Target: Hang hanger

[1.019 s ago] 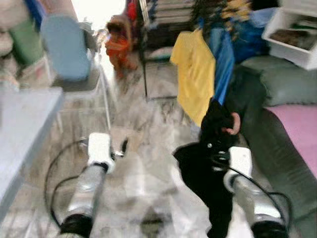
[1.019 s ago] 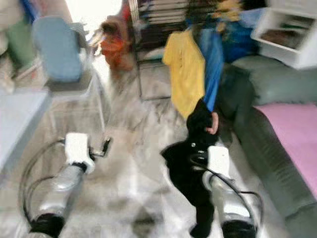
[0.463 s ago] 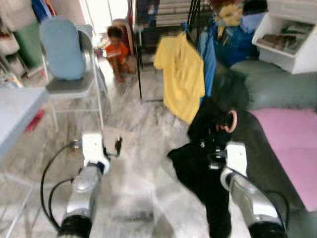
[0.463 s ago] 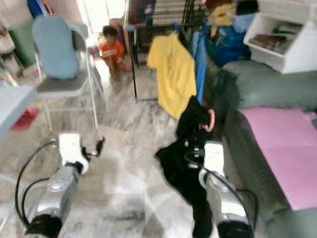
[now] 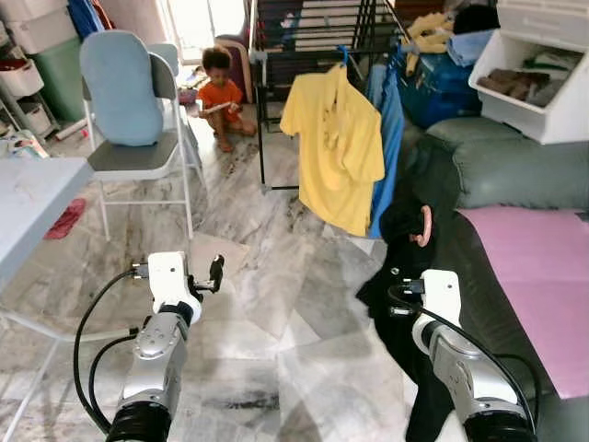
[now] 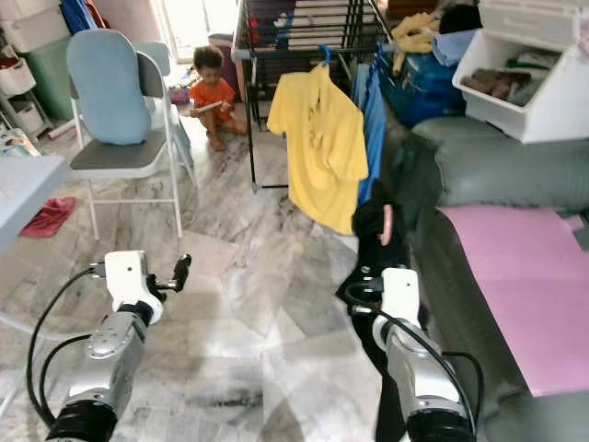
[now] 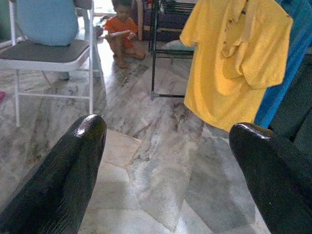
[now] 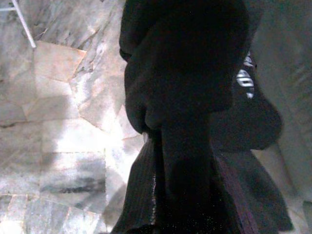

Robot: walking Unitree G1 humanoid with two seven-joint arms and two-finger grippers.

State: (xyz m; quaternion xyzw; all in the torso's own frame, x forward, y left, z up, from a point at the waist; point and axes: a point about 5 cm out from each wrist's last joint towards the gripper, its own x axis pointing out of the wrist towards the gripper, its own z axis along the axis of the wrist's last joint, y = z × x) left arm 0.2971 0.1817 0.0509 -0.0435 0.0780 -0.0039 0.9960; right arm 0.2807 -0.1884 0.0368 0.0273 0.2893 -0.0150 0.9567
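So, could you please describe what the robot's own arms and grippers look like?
Both arms are silver with black collars, white wrist blocks and looping black cables. The left gripper has two long, glossy black fingers with rounded tips. The right gripper is covered by black cloth.

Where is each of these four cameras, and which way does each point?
Left and right eye: on the head, looking down at both arms, the floor, a yellow shirt on a rack.
Left wrist: along the open left hand, toward the same shirt.
Right wrist: along the right hand, buried in a black garment.
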